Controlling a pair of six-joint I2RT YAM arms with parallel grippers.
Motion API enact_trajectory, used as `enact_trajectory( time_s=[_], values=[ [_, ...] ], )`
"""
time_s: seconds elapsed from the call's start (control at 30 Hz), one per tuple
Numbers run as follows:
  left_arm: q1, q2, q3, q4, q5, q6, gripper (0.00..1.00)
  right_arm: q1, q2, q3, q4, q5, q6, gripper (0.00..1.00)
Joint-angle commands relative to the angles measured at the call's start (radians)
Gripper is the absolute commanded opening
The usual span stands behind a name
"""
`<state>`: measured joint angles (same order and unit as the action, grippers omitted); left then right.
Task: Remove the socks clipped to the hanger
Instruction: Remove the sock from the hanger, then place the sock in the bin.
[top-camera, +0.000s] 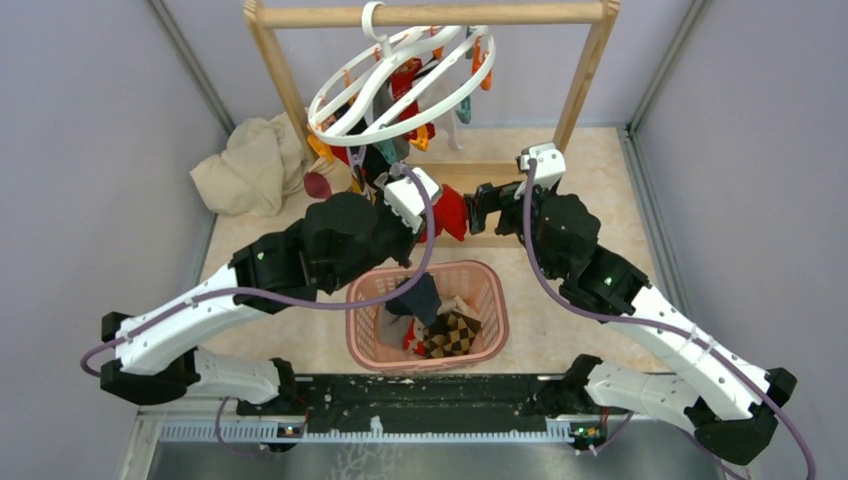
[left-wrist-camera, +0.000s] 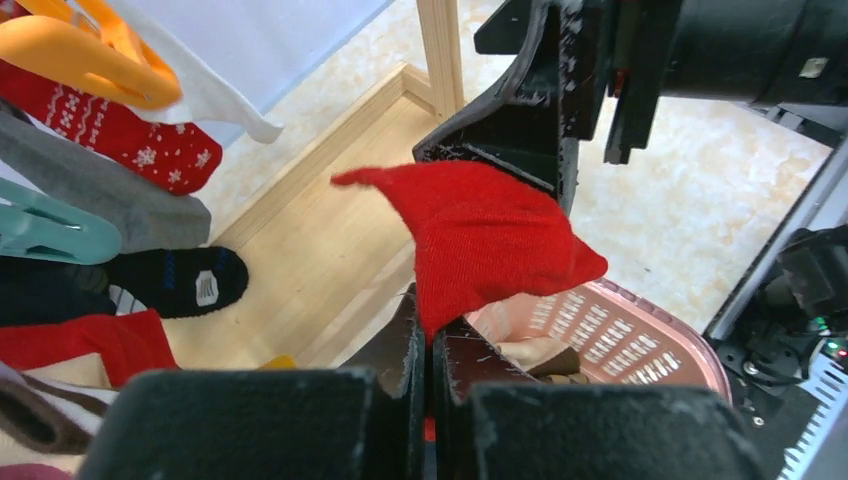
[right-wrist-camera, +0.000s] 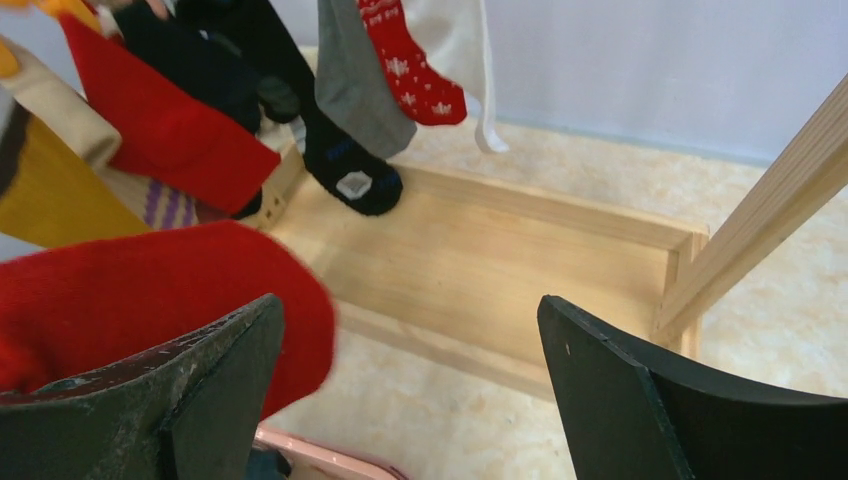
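The white ring hanger (top-camera: 400, 80) hangs tilted from the wooden rail, with orange and teal clips and several socks below it. My left gripper (top-camera: 425, 205) is shut on a plain red sock (top-camera: 450, 213), held free of the clips above the basket's far edge; it also shows in the left wrist view (left-wrist-camera: 490, 240). My right gripper (top-camera: 480, 212) is open and empty, just right of that red sock (right-wrist-camera: 130, 290). Still clipped socks show in the right wrist view: a red patterned one (right-wrist-camera: 405, 70), a grey one (right-wrist-camera: 355, 80), a black one (right-wrist-camera: 340, 165).
A pink slotted basket (top-camera: 490, 285) with several socks stands between the arms. The wooden rail frame (top-camera: 430, 14) has a base tray (right-wrist-camera: 520, 270) and upright posts (top-camera: 590, 80). A beige cloth heap (top-camera: 250, 165) lies at the back left. Grey walls close both sides.
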<state>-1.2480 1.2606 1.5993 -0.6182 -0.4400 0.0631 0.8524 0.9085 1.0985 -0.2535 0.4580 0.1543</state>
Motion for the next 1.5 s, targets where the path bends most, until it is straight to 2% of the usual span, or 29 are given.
enact_trajectory(
  time_s=[0.0, 0.27, 0.57, 0.73, 1.17, 1.37, 1.47],
  values=[
    [0.001, -0.006, -0.057, -0.001, 0.037, -0.059, 0.0, 0.002, -0.009, 0.0, -0.015, 0.003, 0.004, 0.98],
    [0.001, -0.081, -0.152, -0.017, 0.072, -0.139, 0.0, 0.002, -0.01, 0.013, -0.05, 0.026, 0.023, 0.99],
    [0.001, -0.141, -0.246, -0.016, 0.222, -0.204, 0.0, 0.002, 0.0, 0.037, -0.101, 0.047, 0.046, 0.98],
    [0.002, -0.162, -0.299, -0.011, 0.248, -0.257, 0.0, 0.0, 0.0, 0.028, -0.105, 0.051, 0.05, 0.98],
    [0.028, -0.193, -0.462, 0.173, 0.477, -0.365, 0.01, -0.006, -0.011, 0.019, -0.115, 0.058, 0.058, 0.98],
    [0.041, -0.165, -0.516, 0.203, 0.451, -0.404, 0.02, -0.008, -0.03, 0.015, -0.131, 0.066, 0.062, 0.98],
    [0.044, -0.144, -0.529, 0.201, 0.408, -0.414, 0.11, -0.008, -0.039, 0.008, -0.136, 0.067, 0.061, 0.98]
  ],
)
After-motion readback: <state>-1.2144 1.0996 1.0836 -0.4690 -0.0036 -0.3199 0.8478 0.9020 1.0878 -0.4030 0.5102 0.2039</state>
